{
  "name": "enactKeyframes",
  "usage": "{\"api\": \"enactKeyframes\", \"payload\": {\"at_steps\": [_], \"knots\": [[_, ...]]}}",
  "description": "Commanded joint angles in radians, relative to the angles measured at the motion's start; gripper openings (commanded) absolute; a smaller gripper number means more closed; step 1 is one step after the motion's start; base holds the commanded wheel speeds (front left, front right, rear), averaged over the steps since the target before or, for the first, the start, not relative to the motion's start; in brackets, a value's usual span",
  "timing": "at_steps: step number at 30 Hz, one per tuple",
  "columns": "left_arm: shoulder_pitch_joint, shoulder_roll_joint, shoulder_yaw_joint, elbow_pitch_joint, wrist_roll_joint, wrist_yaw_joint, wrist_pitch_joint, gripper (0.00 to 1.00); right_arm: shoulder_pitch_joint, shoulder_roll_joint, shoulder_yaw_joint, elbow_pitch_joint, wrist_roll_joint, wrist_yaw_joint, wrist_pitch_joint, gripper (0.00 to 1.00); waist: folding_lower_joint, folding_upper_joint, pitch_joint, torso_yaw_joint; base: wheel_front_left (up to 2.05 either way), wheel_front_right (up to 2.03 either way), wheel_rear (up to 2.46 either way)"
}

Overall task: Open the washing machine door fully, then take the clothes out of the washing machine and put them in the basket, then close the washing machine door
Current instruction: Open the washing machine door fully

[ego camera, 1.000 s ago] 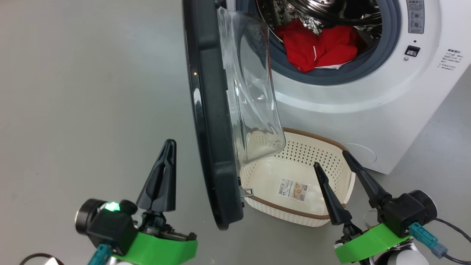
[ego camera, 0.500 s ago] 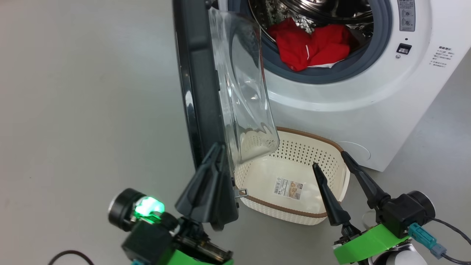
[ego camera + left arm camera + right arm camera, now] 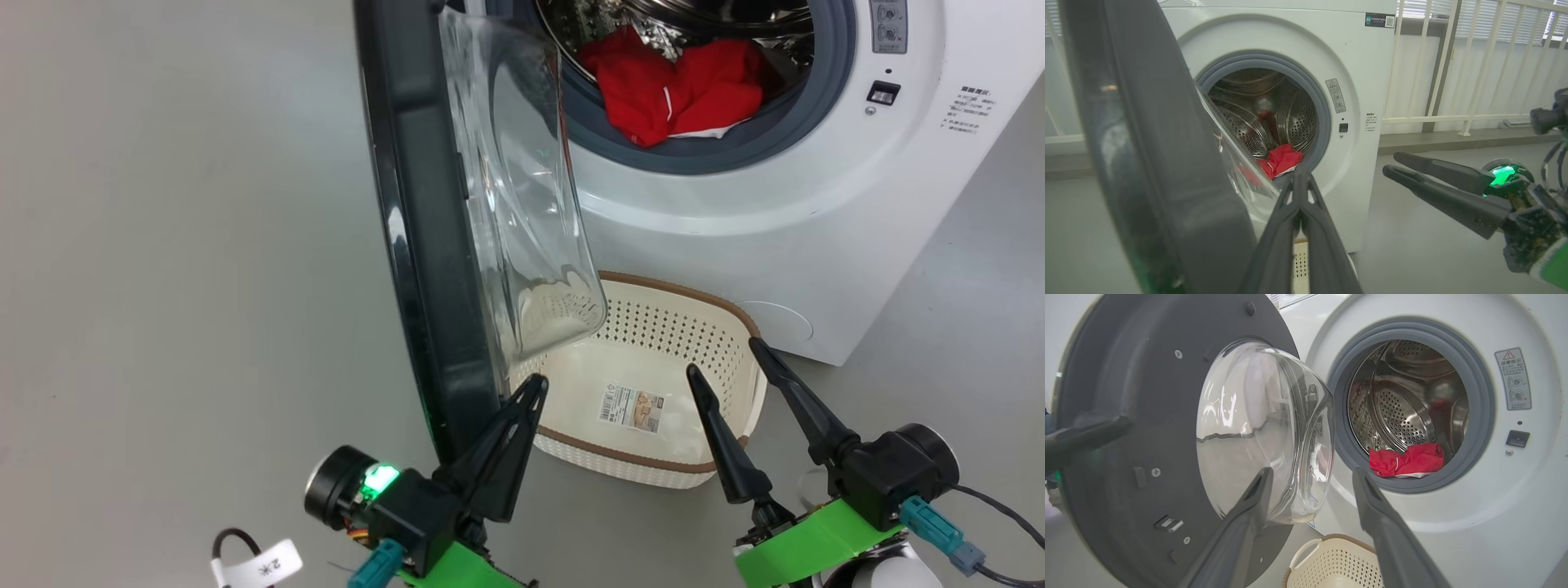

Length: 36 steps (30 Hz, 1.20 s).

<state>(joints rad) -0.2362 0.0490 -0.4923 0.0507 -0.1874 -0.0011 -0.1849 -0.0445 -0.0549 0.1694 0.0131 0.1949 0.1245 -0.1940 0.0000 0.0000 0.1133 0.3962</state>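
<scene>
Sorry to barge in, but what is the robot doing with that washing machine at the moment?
The robot is early in emptying the washing machine. The washing machine door stands open, roughly edge-on to the head camera. The left gripper, shut, is by the door's lower edge on its inner side, perhaps to push it wider. The right gripper hangs open above the basket, holding nothing. The red clothes lie inside the machine, and the basket holds only a paper label.
</scene>
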Motion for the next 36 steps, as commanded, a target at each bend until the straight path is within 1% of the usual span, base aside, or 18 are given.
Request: {"api": "enactKeyframes", "payload": {"at_steps": [1, 6, 12, 15, 30, 36], "knots": [[-0.037, 0.009, 0.032, -0.009, -0.002, 0.003, 0.000, 0.00, -0.021, 0.005, 0.019, -0.030, 0.011, 0.006, -0.006, 1.00, 0.0000, 0.0000, 0.002, -0.001, 0.00, 0.00, 0.00], [-0.044, 0.008, 0.051, 0.045, -0.011, 0.030, -0.011, 0.00, -0.021, 0.005, 0.017, -0.033, 0.010, 0.006, -0.003, 1.00, 0.0000, 0.0000, 0.006, 0.000, 0.00, 0.00, 0.00], [-0.043, 0.012, 0.077, 0.060, -0.022, 0.056, -0.021, 0.00, -0.019, 0.005, 0.016, -0.035, 0.009, 0.006, -0.002, 1.00, 0.0000, 0.0000, 0.008, 0.006, 0.00, 0.00, 0.00], [-0.031, 0.021, 0.102, 0.062, -0.033, 0.076, -0.026, 0.00, -0.019, 0.005, 0.016, -0.035, 0.011, 0.006, -0.002, 1.00, 0.0000, 0.0000, 0.008, 0.014, 0.00, 0.00, 0.00], [0.022, 0.072, 0.198, 0.041, -0.068, 0.145, -0.035, 0.00, -0.016, 0.005, 0.016, -0.037, 0.011, 0.006, 0.002, 1.00, 0.0000, 0.0000, 0.007, 0.046, 0.00, 0.00, 0.00], [0.031, 0.091, 0.238, 0.054, -0.089, 0.159, -0.042, 0.00, -0.016, 0.005, 0.016, -0.040, 0.008, 0.006, 0.007, 1.00, 0.0000, 0.0000, 0.011, 0.056, 0.00, 0.00, 0.00]]}}
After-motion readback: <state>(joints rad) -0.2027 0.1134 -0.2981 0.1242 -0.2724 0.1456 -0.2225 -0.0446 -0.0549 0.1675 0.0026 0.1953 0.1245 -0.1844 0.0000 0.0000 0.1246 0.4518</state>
